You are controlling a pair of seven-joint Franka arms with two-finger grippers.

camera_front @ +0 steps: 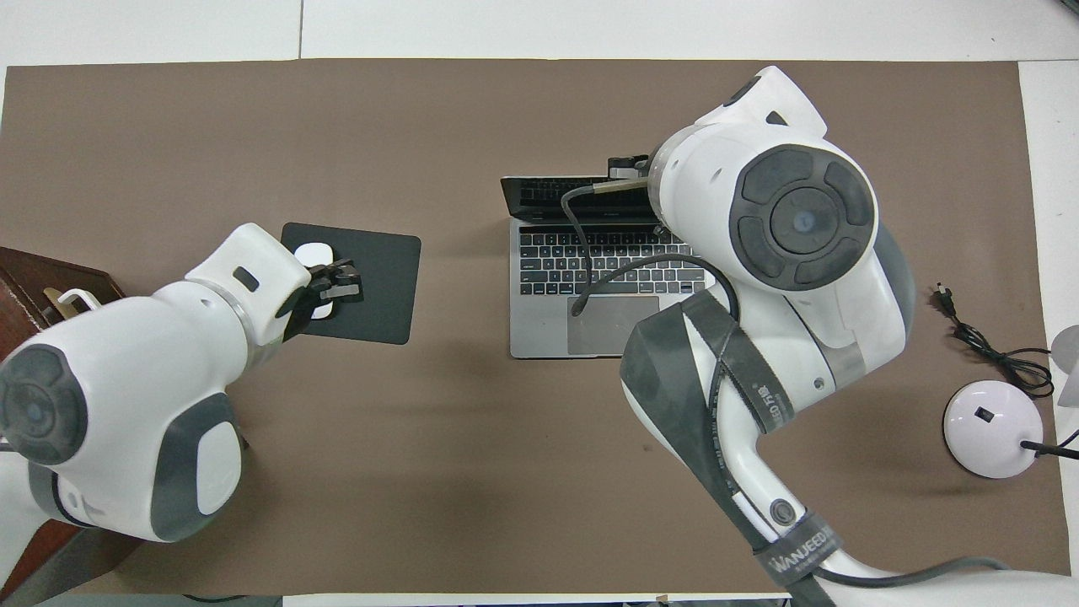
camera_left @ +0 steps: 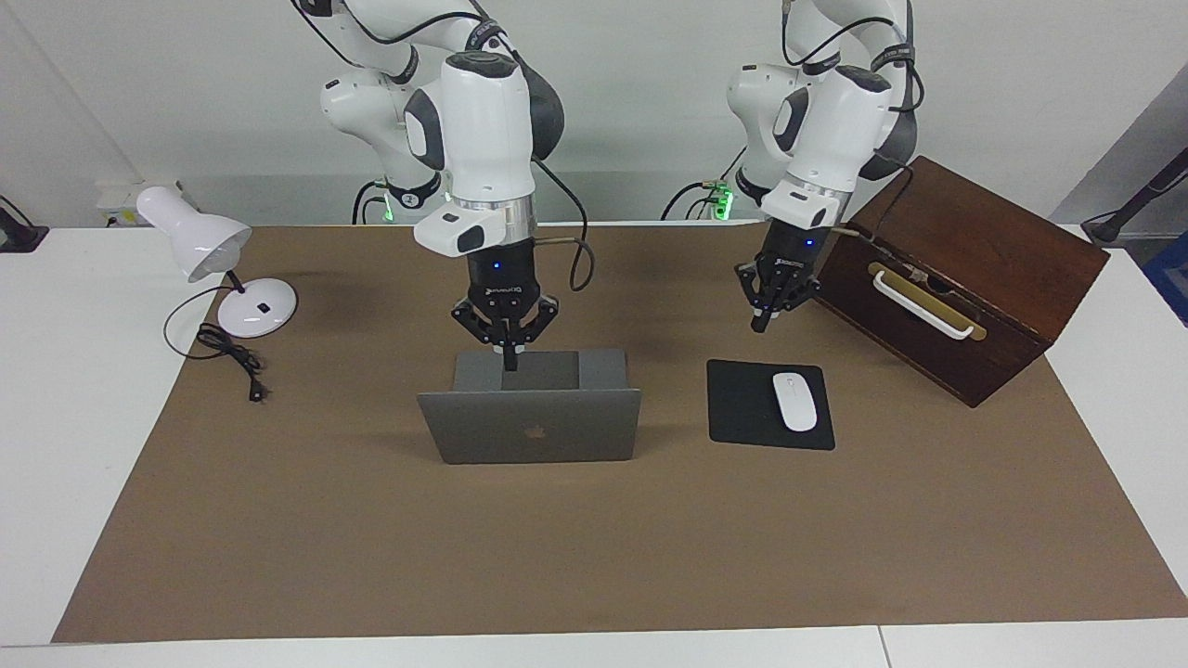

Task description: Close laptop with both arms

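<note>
Because the laptop stands open on the brown mat with its screen upright and its logo side turned away from the robots, the lid has to be tipped down toward the robots onto the keyboard. With its fingertips pinched together and holding nothing, the right gripper hangs over the laptop's base close to the robots' side of the lid; it looks clear of the lid. That pinched tip probably serves as a blunt pusher, though from this side it cannot fold the screen down. Over the black mouse pad, the left gripper is also shut and empty, well apart from the laptop. A white mouse lies on the pad. Closing has not begun; the 2 arms are likely heading for the lid.
</note>
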